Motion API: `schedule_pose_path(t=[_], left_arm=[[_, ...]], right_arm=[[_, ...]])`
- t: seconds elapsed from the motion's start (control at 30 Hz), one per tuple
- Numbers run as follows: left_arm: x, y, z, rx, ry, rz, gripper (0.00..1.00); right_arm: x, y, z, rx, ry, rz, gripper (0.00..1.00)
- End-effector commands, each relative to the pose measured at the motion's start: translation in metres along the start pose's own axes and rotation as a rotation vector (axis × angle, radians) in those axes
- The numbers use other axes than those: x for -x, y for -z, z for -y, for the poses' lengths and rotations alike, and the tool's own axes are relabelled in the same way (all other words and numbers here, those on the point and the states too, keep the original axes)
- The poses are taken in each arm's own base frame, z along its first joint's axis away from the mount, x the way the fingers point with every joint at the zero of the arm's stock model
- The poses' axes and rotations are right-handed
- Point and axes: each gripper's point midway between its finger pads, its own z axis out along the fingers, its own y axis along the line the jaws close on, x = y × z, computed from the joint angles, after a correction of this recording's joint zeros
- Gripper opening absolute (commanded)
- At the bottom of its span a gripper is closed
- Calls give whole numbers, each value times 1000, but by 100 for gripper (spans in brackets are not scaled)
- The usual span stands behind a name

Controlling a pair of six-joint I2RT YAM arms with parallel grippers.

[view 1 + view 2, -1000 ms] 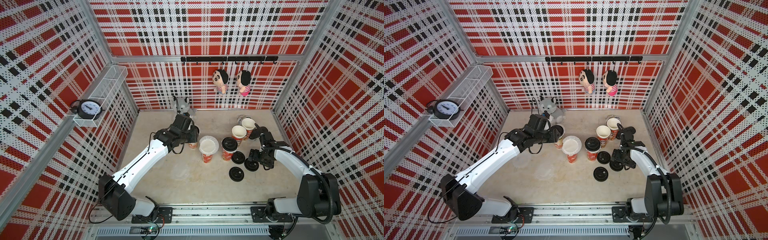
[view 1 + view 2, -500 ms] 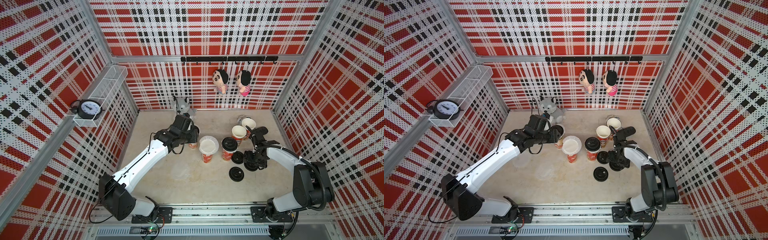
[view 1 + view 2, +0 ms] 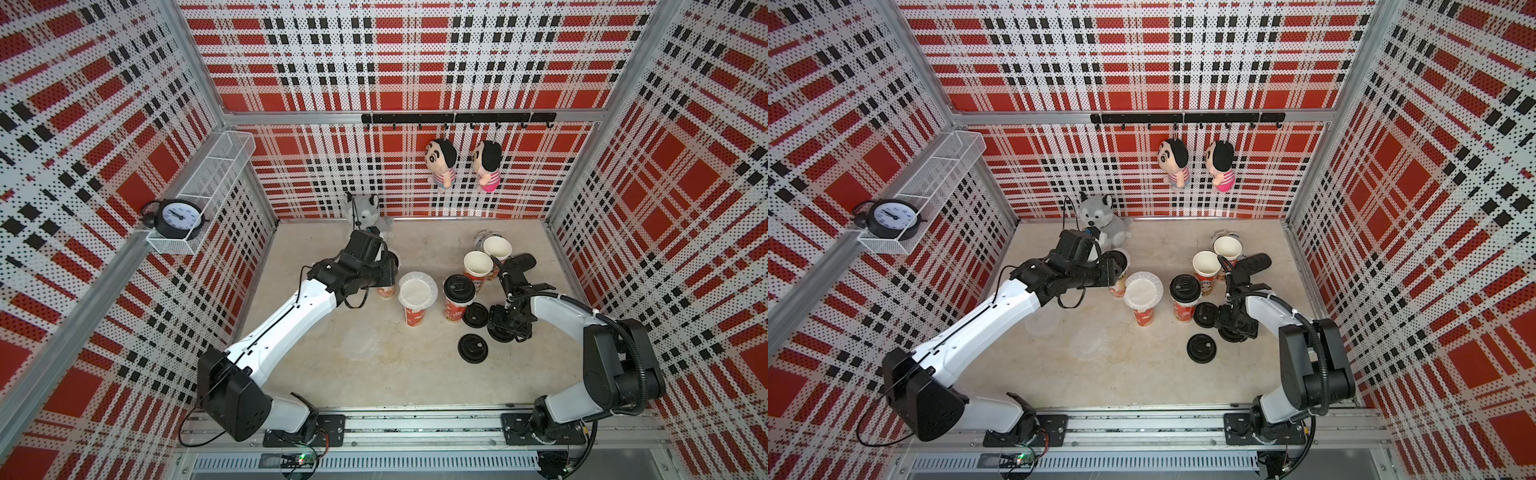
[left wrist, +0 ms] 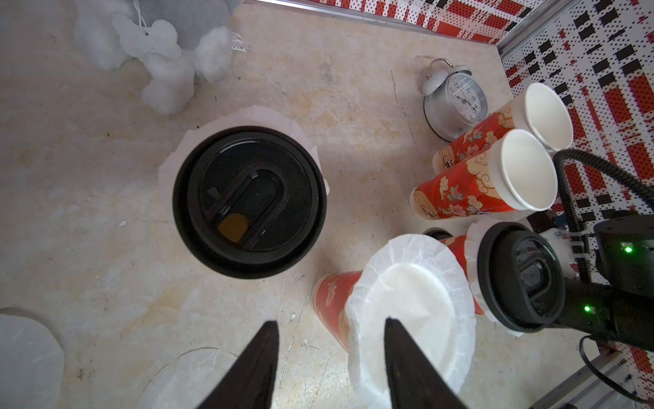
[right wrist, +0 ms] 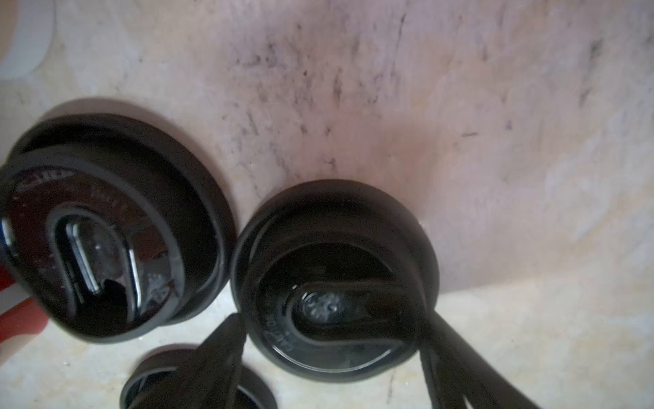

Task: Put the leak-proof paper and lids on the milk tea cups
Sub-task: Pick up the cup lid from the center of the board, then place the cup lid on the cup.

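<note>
Left gripper (image 4: 330, 320) parted, empty | thin translucent round paper sheet (image 4: 177, 382) lying flat near it, left arm nearer | right gripper (image 5: 329, 318) astride black plastic lid (image 5: 336, 212), grip unclear

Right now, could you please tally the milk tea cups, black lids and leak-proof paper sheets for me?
milk tea cups: 5
black lids: 5 (2 on cups, 3 loose)
leak-proof paper sheets: 5 (3 on cups, 2 loose)
Total: 15

Plush husky (image 3: 1100, 220); clock (image 4: 456, 101); perhaps five lids (image 3: 473, 348)
</note>
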Motion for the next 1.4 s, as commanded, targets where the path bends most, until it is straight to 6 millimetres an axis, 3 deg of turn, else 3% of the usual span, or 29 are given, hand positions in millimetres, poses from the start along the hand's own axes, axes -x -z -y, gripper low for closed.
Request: schedule_pose_path(t=[0.0,0.27,0.4,0.57,0.77,0.83,0.9,1.07,1.2,1.37], left_arm=[[4,0,1,-9,-10,16,52],[3,-1,1,-9,-10,11,52],[3,2,0,-6,-9,15,52],[2,3,-7,5,-1,19,52],[6,8,-19,24,17,35,52],[9,11,-26,35,26,47,52],[11,15,-34,47,39,60,52],[14,24,-50,64,62,82,51],[14,31,-59,69,76,94,51],[12,36,-69,76,87,98,51]], right_arm=[[5,-1,-1,-6,-1,18,77],[6,1,-2,-1,-1,24,73],[9,15,0,-6,0,49,72],[17,60,-2,4,15,128,71],[27,155,-18,20,102,276,70],[33,195,-36,42,153,338,70],[31,220,-51,16,222,361,70],[23,264,-121,27,443,384,70],[9,266,-180,43,618,353,70],[-5,247,-231,55,753,306,69]])
